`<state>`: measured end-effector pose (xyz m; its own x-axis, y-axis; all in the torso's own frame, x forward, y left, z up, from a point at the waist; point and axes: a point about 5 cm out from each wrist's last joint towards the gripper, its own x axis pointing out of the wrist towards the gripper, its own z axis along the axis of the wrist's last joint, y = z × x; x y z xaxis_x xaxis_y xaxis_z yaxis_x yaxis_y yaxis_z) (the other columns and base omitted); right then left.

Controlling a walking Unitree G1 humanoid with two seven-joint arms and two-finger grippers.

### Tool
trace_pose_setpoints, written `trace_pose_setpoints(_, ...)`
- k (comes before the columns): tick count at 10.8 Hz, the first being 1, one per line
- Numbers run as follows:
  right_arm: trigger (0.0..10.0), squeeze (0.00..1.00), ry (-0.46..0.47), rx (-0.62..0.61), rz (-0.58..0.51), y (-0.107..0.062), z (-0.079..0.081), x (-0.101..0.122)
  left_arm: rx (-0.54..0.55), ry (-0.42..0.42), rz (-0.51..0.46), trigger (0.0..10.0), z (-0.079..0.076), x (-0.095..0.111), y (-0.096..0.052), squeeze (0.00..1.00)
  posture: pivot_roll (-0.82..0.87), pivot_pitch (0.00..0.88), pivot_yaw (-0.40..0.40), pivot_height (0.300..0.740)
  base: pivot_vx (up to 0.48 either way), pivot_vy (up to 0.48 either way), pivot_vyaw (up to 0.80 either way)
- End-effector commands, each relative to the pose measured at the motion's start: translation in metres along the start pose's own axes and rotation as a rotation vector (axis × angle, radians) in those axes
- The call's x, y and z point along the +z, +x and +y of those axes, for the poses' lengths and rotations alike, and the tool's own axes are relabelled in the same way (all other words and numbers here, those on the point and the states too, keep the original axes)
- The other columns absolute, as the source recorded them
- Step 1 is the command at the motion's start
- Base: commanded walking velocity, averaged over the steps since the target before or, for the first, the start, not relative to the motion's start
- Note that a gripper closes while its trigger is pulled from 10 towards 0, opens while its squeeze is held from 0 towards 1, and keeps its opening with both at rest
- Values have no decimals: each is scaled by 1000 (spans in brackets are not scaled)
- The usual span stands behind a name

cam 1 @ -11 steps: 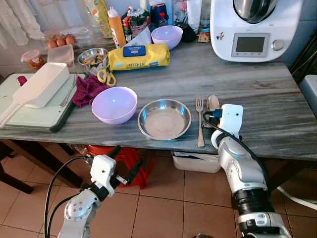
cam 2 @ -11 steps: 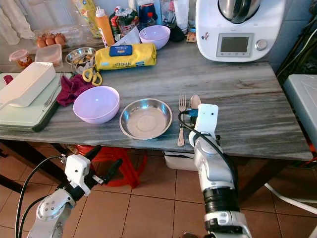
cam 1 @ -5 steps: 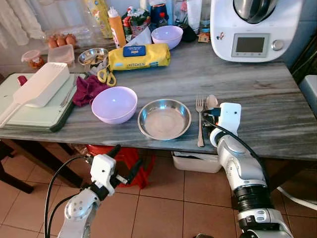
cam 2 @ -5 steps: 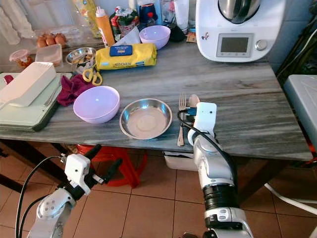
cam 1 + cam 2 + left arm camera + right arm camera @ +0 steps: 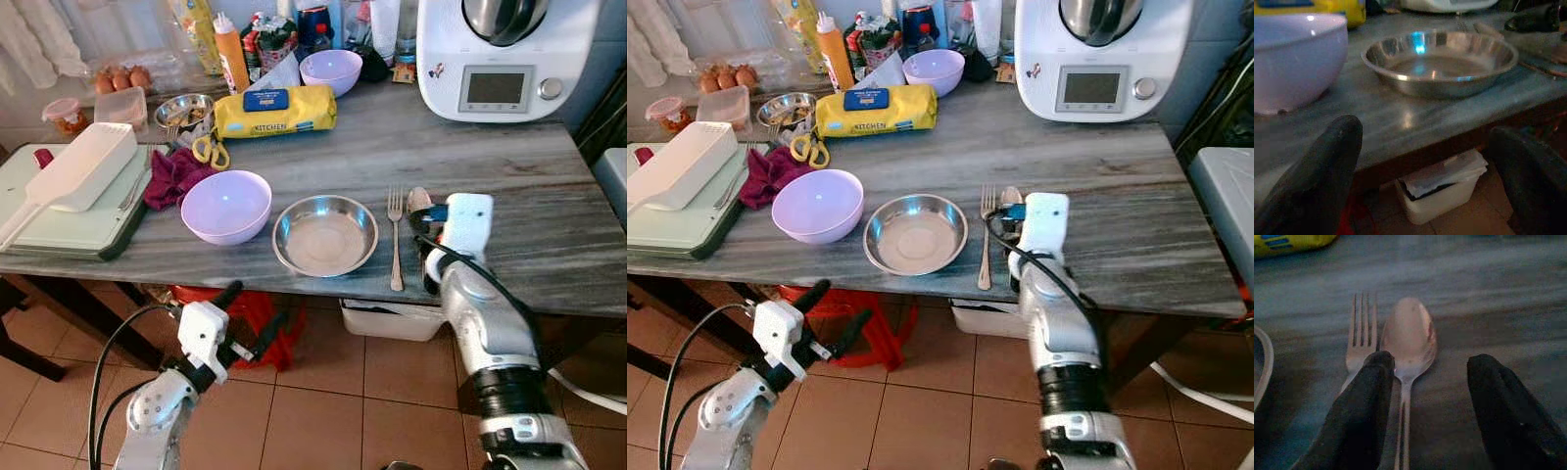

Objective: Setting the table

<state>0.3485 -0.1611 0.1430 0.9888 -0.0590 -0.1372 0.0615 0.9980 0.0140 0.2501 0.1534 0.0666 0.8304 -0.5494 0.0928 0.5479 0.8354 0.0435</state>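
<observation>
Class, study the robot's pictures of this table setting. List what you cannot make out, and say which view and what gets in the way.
- Spoon: its handle is covered by the right gripper in the head views; the right wrist view cuts its end off.
- Small steel bowl at the back: contents too small to tell.
- Floor bin: contents too dark in the left wrist view.
- Kitchen machine: top cut off by the frame edge.

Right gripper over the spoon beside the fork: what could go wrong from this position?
The right gripper is open over the spoon, with one finger between the spoon and the fork. Closing or shifting could nudge the fork askew. The fork's handle end lies near the table edge, so a knock might send it off. The spoon lies flat, so the fingers might slip.
</observation>
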Motion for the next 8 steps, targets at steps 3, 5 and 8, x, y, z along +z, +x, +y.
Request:
trace_pose_setpoints(3,10000,1000,-11,-19,-90,-9,-3,11,2,12,-44,10000,1,16,4,0,-140,119,99,740,0,0,0)
trace_pose_setpoints(5,10000,1000,-70,-51,-227,-23,-8,27,115,74,-93,10000,10,46,16,0,-142,117,100,740,0,0,0)
trace_pose_setpoints(8,10000,1000,-196,-14,-321,-53,-14,17,322,137,-26,10000,18,50,18,0,-146,104,104,740,0,0,0)
